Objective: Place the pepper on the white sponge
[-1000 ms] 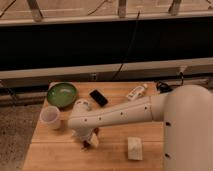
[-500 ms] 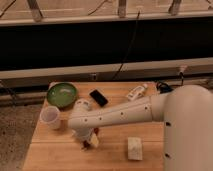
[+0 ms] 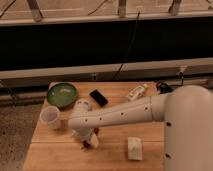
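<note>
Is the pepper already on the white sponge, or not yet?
Not yet. The white sponge lies bare; the pepper is apart to its left, under the gripper.

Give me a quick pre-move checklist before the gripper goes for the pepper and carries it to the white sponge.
1. Gripper is down at the table, left of the white sponge: ok.
2. Jaws open, ready to close: ok.
3. Pepper located, a dark red bit at the fingers: ok.
4. Pepper actually between the jaws: cannot tell.
5. Sponge top free of objects: ok.
6. Path rightward to the sponge, with black phone and cup off to the side: ok.
</note>
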Robot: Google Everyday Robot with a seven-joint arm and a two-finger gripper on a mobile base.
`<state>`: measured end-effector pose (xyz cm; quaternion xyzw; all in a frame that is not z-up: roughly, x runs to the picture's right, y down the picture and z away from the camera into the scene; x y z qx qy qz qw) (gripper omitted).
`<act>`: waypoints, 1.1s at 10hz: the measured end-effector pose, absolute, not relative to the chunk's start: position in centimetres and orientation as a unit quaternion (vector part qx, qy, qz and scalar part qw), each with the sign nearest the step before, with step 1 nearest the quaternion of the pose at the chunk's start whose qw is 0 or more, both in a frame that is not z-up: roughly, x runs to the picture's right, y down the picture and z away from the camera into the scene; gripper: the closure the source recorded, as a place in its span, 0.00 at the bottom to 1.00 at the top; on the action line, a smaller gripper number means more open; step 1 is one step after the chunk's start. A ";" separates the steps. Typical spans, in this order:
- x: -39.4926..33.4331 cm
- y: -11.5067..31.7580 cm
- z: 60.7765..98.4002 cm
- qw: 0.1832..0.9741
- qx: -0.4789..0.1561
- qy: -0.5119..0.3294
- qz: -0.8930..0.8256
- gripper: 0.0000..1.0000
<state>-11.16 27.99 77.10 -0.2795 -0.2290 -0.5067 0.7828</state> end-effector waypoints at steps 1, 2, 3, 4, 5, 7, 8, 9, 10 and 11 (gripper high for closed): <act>-11.2 28.0 77.1 0.784 -0.280 -0.229 -0.505 0.20; -11.2 28.0 77.1 0.785 -0.279 -0.229 -0.503 0.20; -11.2 28.0 77.1 0.786 -0.280 -0.228 -0.502 0.20; -11.2 28.0 77.1 0.787 -0.280 -0.228 -0.500 0.20; -11.2 28.0 77.1 0.788 -0.280 -0.228 -0.499 0.20; -11.2 28.0 77.2 0.790 -0.280 -0.228 -0.495 0.20; -11.2 28.0 77.2 0.791 -0.280 -0.227 -0.494 0.20; -11.2 28.0 77.2 0.793 -0.280 -0.227 -0.492 0.20; -11.2 27.9 77.2 0.795 -0.281 -0.226 -0.488 0.20; -11.2 28.0 77.2 0.796 -0.281 -0.226 -0.486 0.20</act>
